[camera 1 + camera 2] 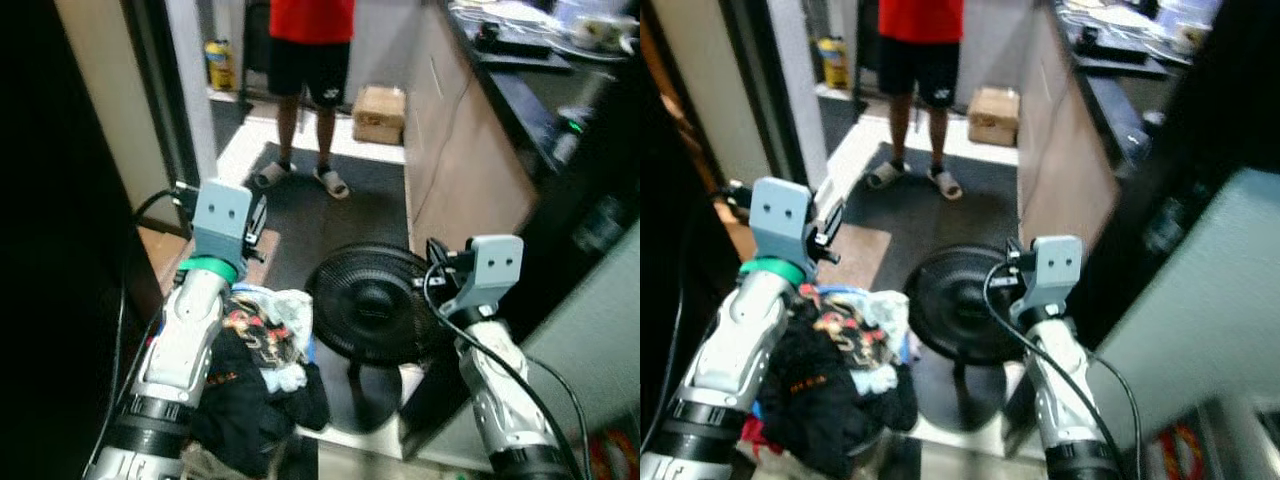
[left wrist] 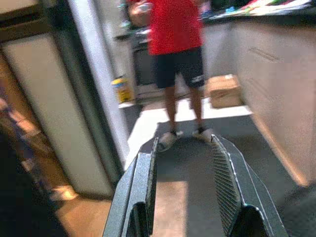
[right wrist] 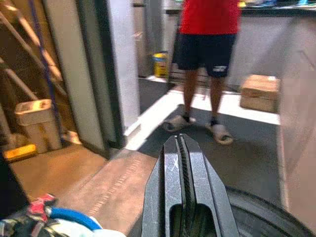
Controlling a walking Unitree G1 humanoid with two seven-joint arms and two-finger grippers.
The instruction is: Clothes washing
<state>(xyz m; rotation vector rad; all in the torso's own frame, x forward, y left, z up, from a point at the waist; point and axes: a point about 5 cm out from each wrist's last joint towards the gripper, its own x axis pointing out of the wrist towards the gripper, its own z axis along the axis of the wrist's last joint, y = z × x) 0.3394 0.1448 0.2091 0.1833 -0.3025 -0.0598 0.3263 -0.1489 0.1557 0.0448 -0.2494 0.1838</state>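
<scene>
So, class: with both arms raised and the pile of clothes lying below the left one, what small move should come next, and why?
Probably lower the left gripper, jaws open, onto the pile of clothes. It holds nothing and points ahead above the pile; the right gripper is shut, over the black fan.

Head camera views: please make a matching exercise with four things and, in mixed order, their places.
Things:
1. black fan
2. cardboard box
3. pile of clothes
4. yellow container

Places:
A. under the left arm
B. on the floor between the two arms
C. far back, left of the person
D. by the cabinet, right of the person

Pairs: 1-B, 2-D, 3-A, 4-C
</scene>
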